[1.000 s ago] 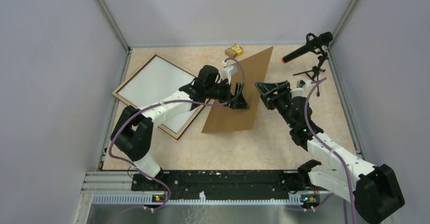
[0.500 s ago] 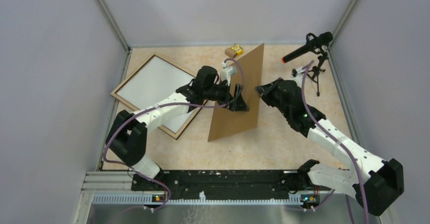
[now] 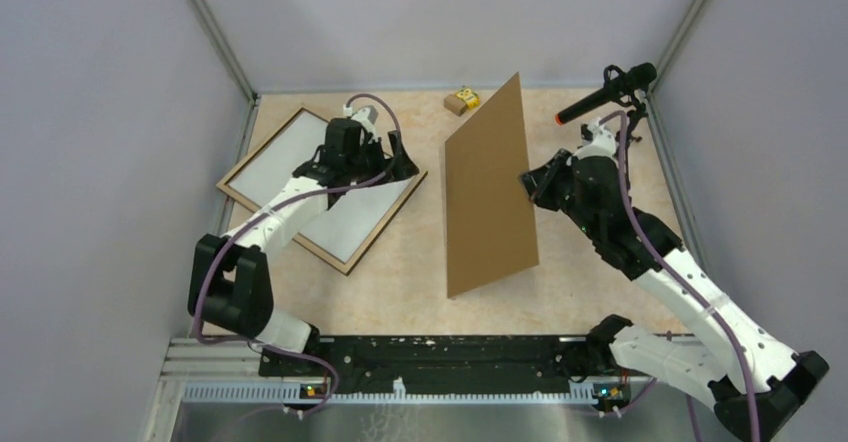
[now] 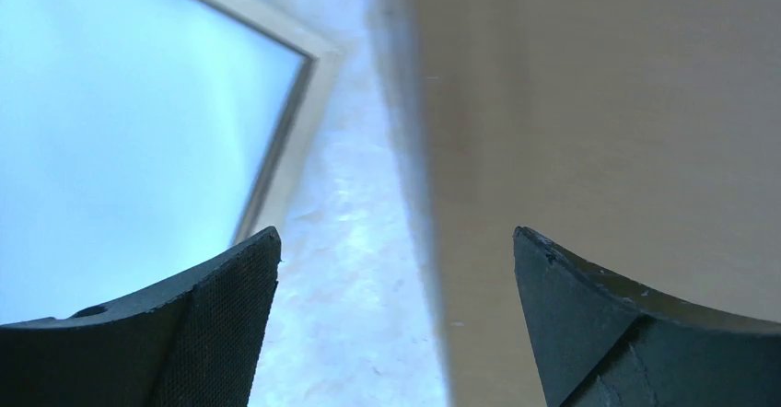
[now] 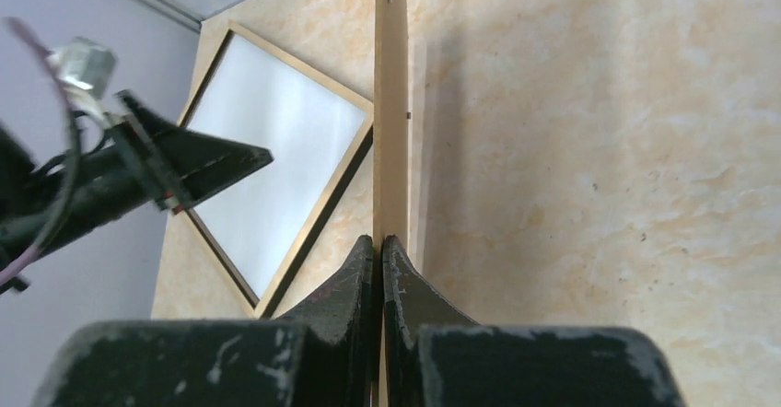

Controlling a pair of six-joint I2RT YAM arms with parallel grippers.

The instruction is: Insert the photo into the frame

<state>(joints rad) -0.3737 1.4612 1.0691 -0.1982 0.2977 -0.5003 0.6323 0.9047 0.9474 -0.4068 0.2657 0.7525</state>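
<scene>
The frame [image 3: 262, 149] lies flat at the left with its light-wood rim up and a plain white surface inside it; its rim [image 5: 322, 204] also shows in the right wrist view. The photo is out of view. My left gripper [image 3: 405, 157] hovers open over the frame's right corner [image 4: 285, 140], and nothing sits between its fingers [image 4: 394, 237]. A plain brown backing board [image 3: 490, 192] stands tilted on edge in the middle. My right gripper [image 3: 528, 184] is shut on the board's right edge [image 5: 390, 103], with the jaws [image 5: 379, 241] pinching the thin sheet.
A small yellow-and-brown box [image 3: 461, 99] sits at the back centre. A microphone on a small tripod [image 3: 605, 97] stands at the back right, close to the right arm. Grey walls enclose the table on three sides.
The right gripper closed on the board's edge and carried it rightward, more upright. The left gripper swung left over the frame.
</scene>
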